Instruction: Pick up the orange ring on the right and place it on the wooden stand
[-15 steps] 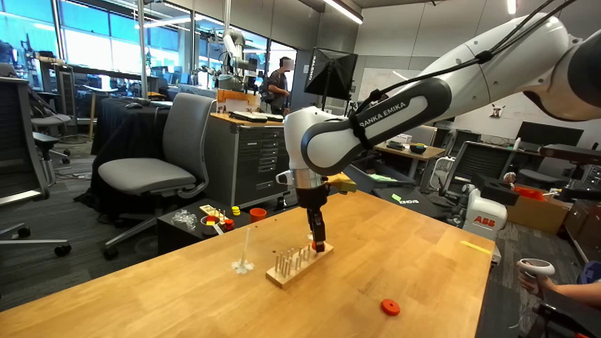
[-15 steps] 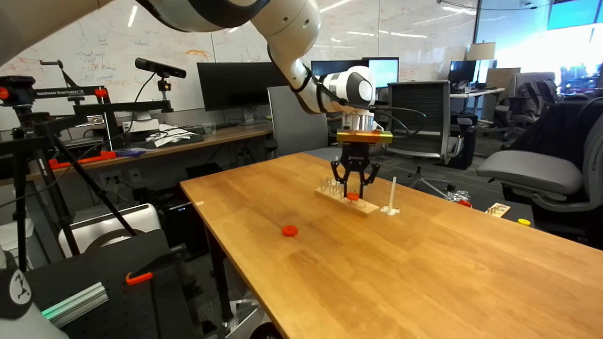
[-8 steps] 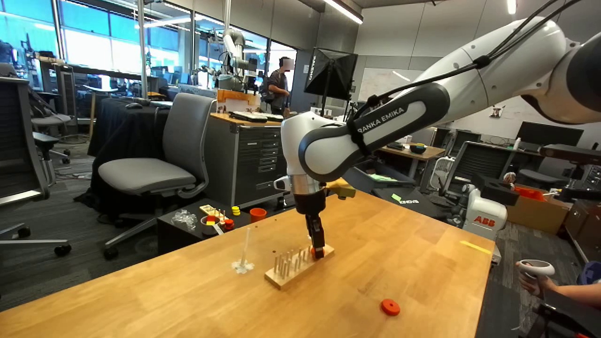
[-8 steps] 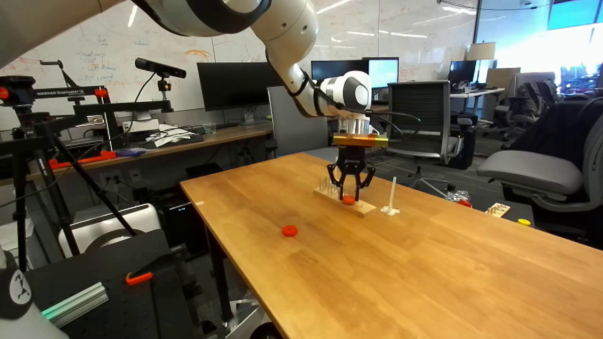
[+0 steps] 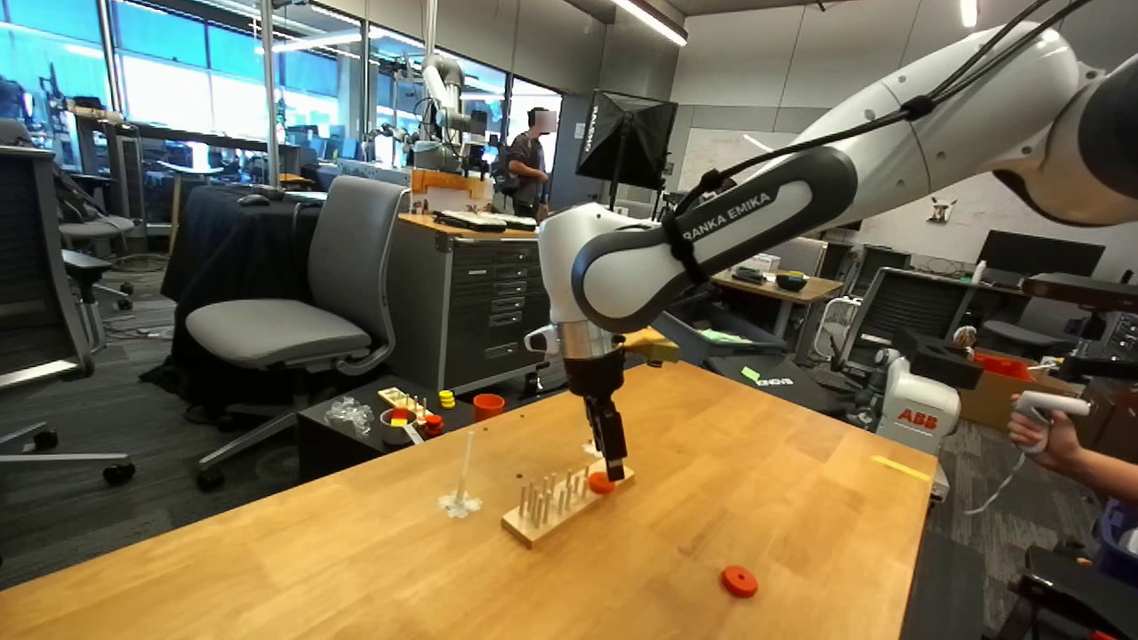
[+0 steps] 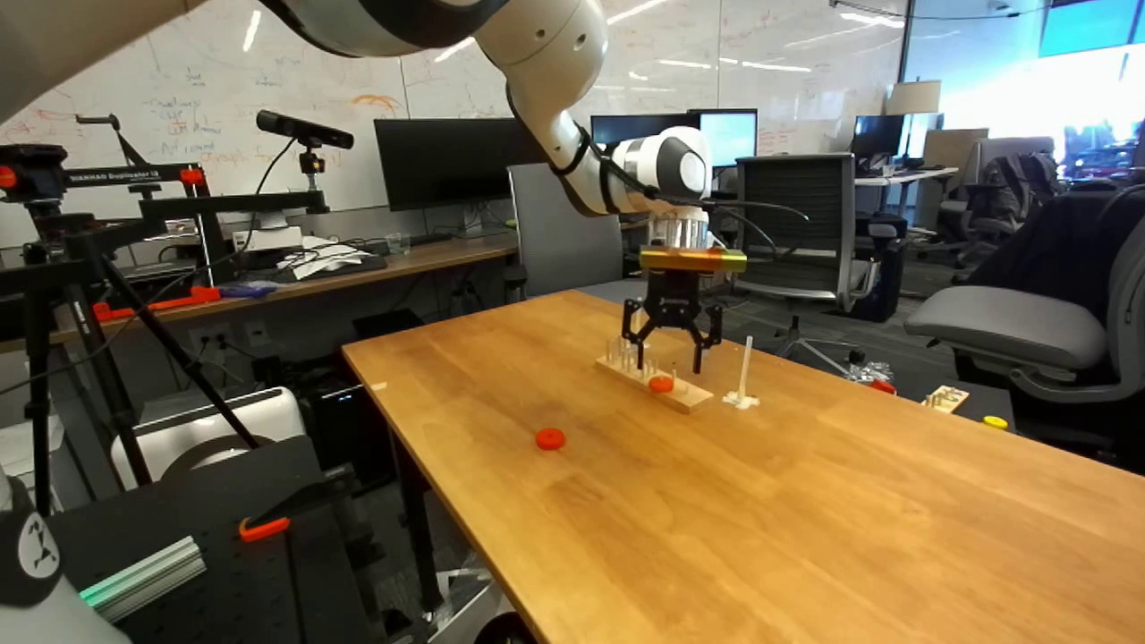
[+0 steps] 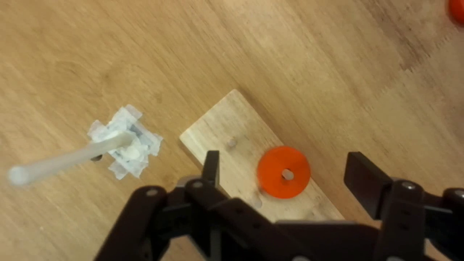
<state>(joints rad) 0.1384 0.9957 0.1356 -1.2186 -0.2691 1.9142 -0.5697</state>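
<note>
Bench (image 6: pixel 805 519) is the big wooden slab in front of me, and the white arm (image 5: pixel 738 222) reaches in over one edge. Its pincer (image 6: pixel 669 368) hangs over the part nearer the opposite edge, fingers (image 7: pixel 211 166) spread wide and gripping nothing. Below it is the wooden stand (image 7: pixel 221 123), with a taped-down clear post (image 6: pixel 745 368) just beside its end.

Looks to me like the placing's done and now it's about getting away clean. I'd go straight up, slow, no sideways swing and no closing until the fingers clear the pegs (image 5: pixel 537 505), otherwise you could knock the orange ring (image 7: pixel 274 169) about.

That ring (the task's one, I assume) sits on the stand near the end with fewer pegs, right by one long edge, with a gap to the fingers either side. Flat, round, bright red-orange, kinda plasticky. A near-identical second ring (image 6: pixel 550 439) lies on the bench nearer the arm's edge. A pale peg tip (image 7: pixel 288 174) seems to show through the middle of the stand's one, so it's probably threaded, but can't tell if it's fully down.
</note>
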